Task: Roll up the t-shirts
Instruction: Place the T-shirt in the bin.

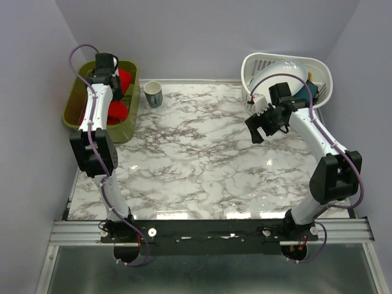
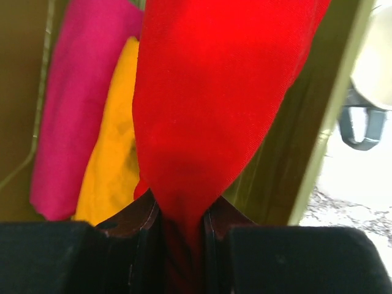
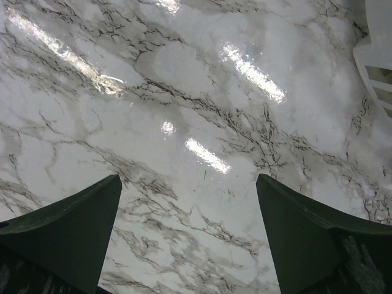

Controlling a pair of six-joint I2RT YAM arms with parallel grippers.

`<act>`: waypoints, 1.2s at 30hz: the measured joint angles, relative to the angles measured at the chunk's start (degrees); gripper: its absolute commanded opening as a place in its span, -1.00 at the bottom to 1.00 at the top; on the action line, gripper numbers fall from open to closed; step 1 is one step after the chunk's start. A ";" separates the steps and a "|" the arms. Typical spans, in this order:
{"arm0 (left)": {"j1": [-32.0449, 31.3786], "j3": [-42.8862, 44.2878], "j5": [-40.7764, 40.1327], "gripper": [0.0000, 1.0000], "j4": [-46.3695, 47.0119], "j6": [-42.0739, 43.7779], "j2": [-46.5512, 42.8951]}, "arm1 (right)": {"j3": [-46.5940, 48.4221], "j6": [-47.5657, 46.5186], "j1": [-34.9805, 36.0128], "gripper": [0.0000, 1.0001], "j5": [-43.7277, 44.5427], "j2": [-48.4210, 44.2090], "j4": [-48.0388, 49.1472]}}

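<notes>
A bright red t-shirt point(image 2: 214, 92) hangs bunched from my left gripper point(image 2: 182, 205), whose jaws are shut on its cloth. This happens over the olive bin point(image 1: 78, 107) at the table's far left, where red cloth point(image 1: 119, 110) shows beside the arm. A pink t-shirt point(image 2: 79, 104) and an orange one point(image 2: 113, 141) lie rolled side by side in the bin below. My right gripper point(image 3: 188, 184) hovers open above bare marble, nothing between its fingers; from above it point(image 1: 262, 125) sits at the right, in front of the white basket.
A grey mug point(image 1: 152, 94) stands just right of the olive bin; its handle point(image 2: 361, 128) shows at the left wrist view's right edge. A white laundry basket point(image 1: 318, 70) with a teal dish point(image 1: 313, 92) inside stands at the back right. The marble table point(image 1: 202, 159) lies between the arms.
</notes>
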 measured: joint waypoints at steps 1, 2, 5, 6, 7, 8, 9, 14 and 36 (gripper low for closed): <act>0.07 0.35 -0.04 -1.00 -0.37 -0.17 1.20 | 0.02 -0.07 0.00 1.00 0.07 0.00 -0.02; 0.09 0.72 -0.17 -1.00 -0.44 -0.31 2.36 | 0.02 -0.13 0.00 1.00 0.22 0.00 -0.13; 0.31 2.01 -0.22 -1.00 -0.39 -0.33 4.92 | 0.02 -0.50 0.00 1.00 0.68 0.00 -0.42; 0.31 2.01 -0.20 -1.00 -0.11 -0.33 5.22 | 0.02 -0.57 0.00 1.00 0.83 0.00 -0.52; 0.33 1.97 -0.20 -1.00 0.07 -0.24 5.38 | 0.02 -0.79 0.00 1.00 1.03 0.00 -0.72; 0.33 0.85 -0.20 -1.00 1.49 -0.09 5.35 | 0.02 -0.94 0.00 1.00 1.18 0.00 -0.90; 0.31 -0.87 -0.20 -1.00 3.06 0.09 4.96 | 0.02 -1.22 0.00 1.00 1.53 0.00 -1.16; 0.33 -10.40 -0.17 -1.00 8.22 0.55 4.50 | 0.48 -2.14 0.00 1.00 2.91 0.31 -2.08; -0.79 -22.80 -2.45 -0.53 22.10 5.16 4.46 | -0.90 -3.98 0.00 1.00 4.48 -1.46 -1.84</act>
